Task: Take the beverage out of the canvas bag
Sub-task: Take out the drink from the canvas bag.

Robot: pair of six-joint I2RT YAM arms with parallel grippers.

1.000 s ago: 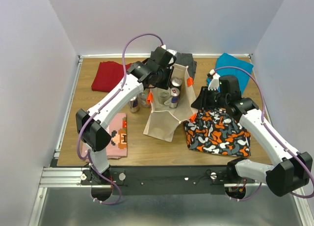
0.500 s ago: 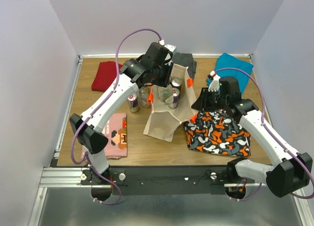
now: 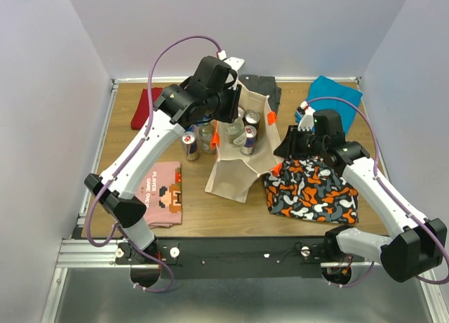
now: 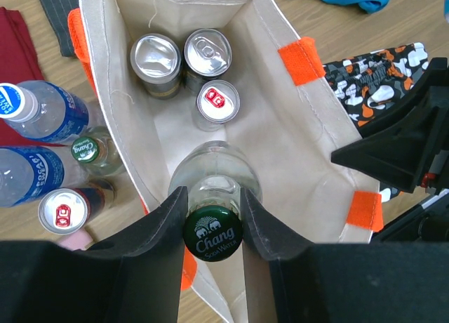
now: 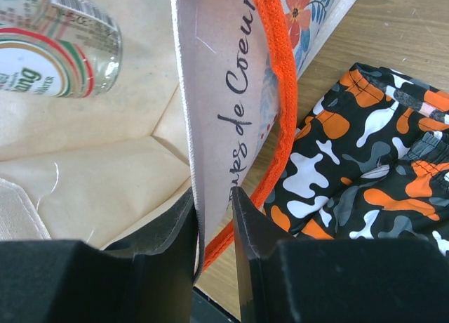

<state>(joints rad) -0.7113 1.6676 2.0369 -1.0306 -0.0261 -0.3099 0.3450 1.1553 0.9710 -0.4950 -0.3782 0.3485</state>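
Note:
The beige canvas bag stands open mid-table, with orange tabs at its rim. Over its mouth, my left gripper is shut on the neck of a clear glass soda bottle with a green cap, the beverage. The bottle's body hangs inside the bag. Three cans stand on the bag's floor beyond it. At the bag's right side, my right gripper is shut on the bag wall, next to the orange handle. The right wrist view shows the bottle at its upper left.
Two water bottles, a small green-capped bottle and a can stand just left of the bag. Folded clothes lie around: camouflage, blue, red, dark grey and a pixel-print shirt.
My left arm has risen and drawn up-left over the bag, with the bottle in its grip. The right arm has held still on the bag wall.

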